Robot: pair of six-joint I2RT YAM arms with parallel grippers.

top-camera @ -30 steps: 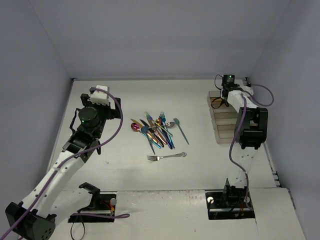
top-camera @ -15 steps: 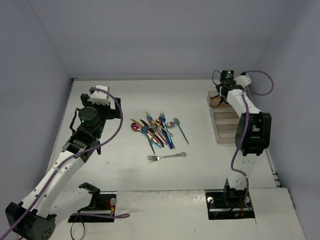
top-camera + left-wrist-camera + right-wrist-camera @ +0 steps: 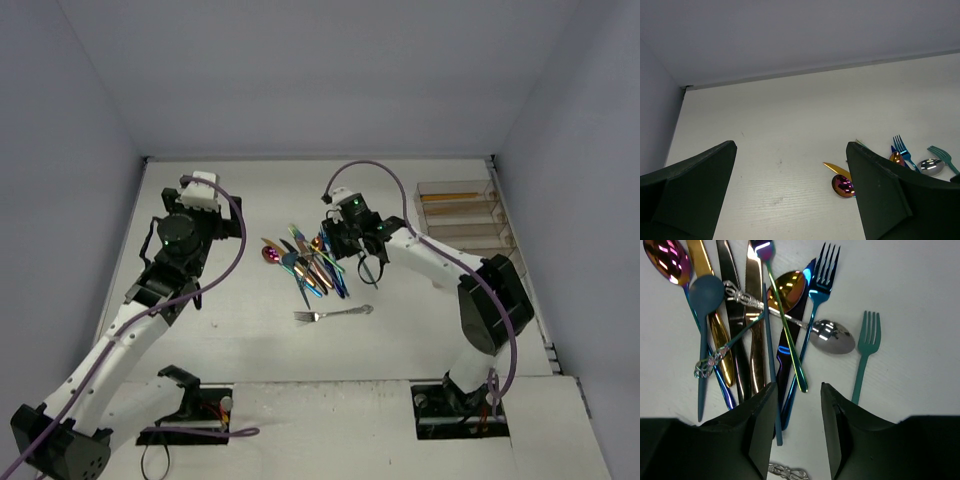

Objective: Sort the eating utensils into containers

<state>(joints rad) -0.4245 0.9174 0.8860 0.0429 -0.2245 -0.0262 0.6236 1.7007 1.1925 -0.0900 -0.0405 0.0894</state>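
Top external view: the right arm (image 3: 470,290) rises from its base at the near edge, bends at the elbow near the right side and reaches left across the surface (image 3: 250,345). That places the right gripper (image 3: 352,240) over the right part of the heap of eating utensils (image 3: 305,265). In the right wrist view this gripper (image 3: 798,387) points down at the heap with its fingers released and nothing between them. Blue and iridescent handles show in the gap; whether it touches them cannot be told.

A teal fork (image 3: 865,347) lies just right of the heap, and a silver fork (image 3: 335,313) lies alone nearer the bases. The left arm (image 3: 130,320) slants up the left side of the view. Its left gripper (image 3: 790,145) is spread wide and empty, looking over bare white surface toward the heap's left edge.

Against the right wall at the far right stand the containers (image 3: 465,215), well apart from the utensils, with something gold in the farthest one. Pale grey-lilac walls (image 3: 300,80) close in the surface on three sides.
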